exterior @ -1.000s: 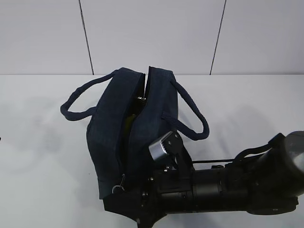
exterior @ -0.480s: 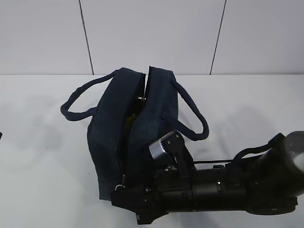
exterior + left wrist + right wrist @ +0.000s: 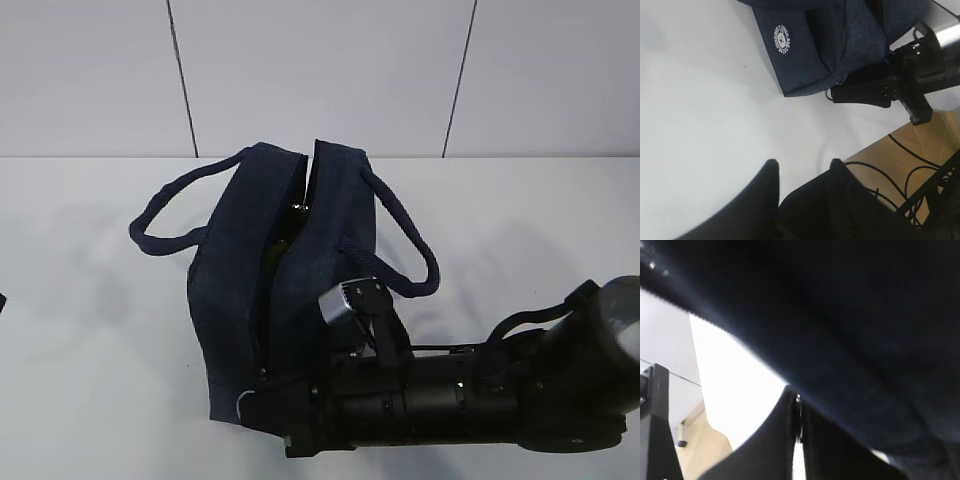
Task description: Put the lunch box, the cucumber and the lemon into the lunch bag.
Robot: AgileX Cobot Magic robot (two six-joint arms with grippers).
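- Lunch bag [image 3: 290, 280]: dark navy fabric, being displayed on the white bench [image 3: 90, 340], its long axis running from near to far. The top zipper opening is being shown as a narrow slit along the middle. A round white logo [image 3: 782, 39] is being shown on one end panel in the left wrist view.
- Handles: two loop handles are being shown, one [image 3: 165, 215] draped out to the left, the other [image 3: 405, 245] to the right.
- Contents: a sliver of yellow-green [image 3: 276, 255] is being glimpsed through the slit; which item it belongs to cannot be told. Lunch box, cucumber and lemon are not being seen as separate things anywhere on the bench.
- Ring pull [image 3: 240, 403]: a small metal ring is being shown at the near end of the bag, right at the tip of the right pincer.
- Right pincer [image 3: 262, 408]: being held at the near end of the bag; in the right wrist view its two fingers are being pressed narrowly together on a thin metal piece, taken to be the ring pull.
- Left pincer [image 3: 802, 172]: being held over bare bench, well apart from the bag, with its two dark fingers spread and nothing between them.
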